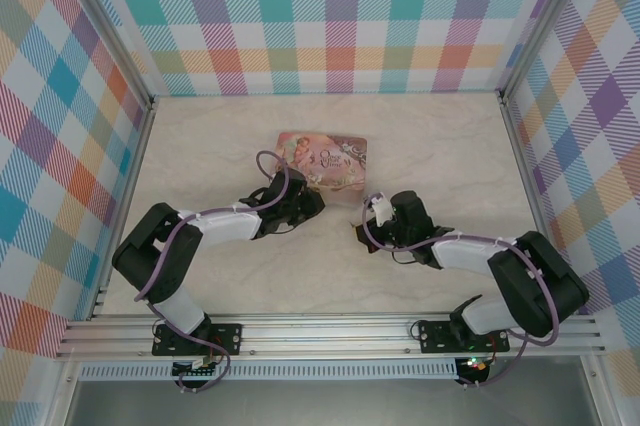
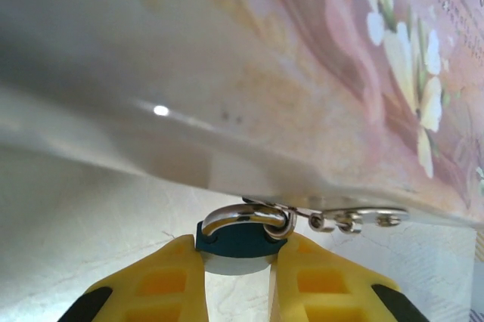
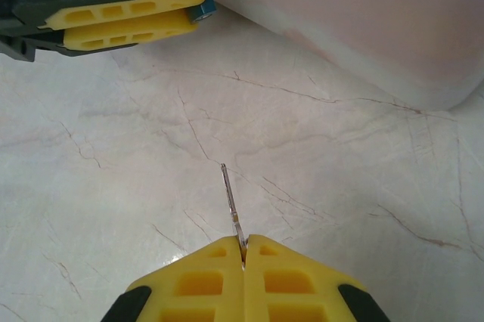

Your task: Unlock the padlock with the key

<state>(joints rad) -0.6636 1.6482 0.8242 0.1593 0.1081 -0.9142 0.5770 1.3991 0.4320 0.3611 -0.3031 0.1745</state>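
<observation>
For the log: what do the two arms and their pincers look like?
Both the left arm and right arm have black joints, white links and a lilac cable looped alongside. The left pincer and right pincer have yellow fingers with rectangular cut-outs, on black mounts.

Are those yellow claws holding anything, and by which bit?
Yes: the left tool clamps the padlock by its blue body; the right tool pinches the key by one end, the rest sticking out.
</observation>
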